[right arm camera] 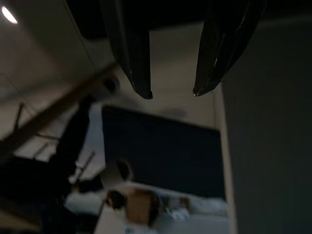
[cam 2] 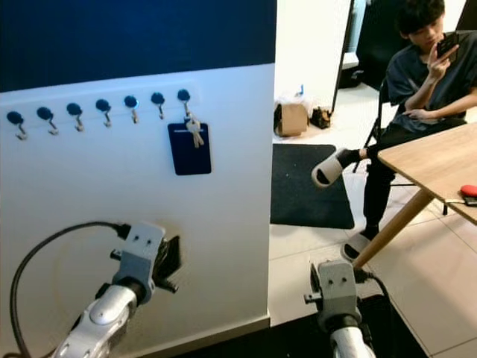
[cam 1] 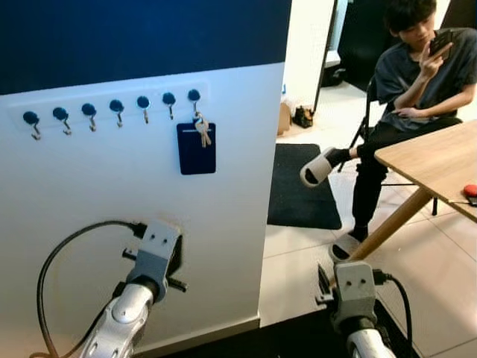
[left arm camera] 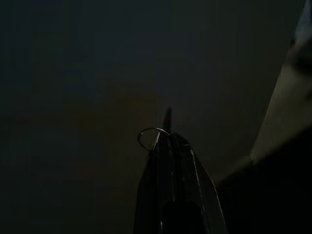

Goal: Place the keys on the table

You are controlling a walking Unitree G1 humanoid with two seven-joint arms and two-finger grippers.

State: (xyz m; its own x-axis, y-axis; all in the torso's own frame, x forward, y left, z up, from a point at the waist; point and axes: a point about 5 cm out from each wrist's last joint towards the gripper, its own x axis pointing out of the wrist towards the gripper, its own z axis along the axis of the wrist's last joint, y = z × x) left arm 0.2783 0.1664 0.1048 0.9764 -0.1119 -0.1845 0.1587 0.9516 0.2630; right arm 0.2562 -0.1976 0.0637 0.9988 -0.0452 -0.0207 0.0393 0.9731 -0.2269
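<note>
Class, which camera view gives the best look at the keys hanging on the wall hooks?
The left eye view: the keys hang from the rightmost hook against a dark blue tag, larger here. The right eye view shows them similarly, slightly smaller. The wrist views are dark; the left one shows a small metal ring.

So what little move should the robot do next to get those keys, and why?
Probably raise the left gripper toward the keys. They hang with a dark blue tag on the rightmost hook, well above both lowered arms, and the wooden table waits to the right.
</note>
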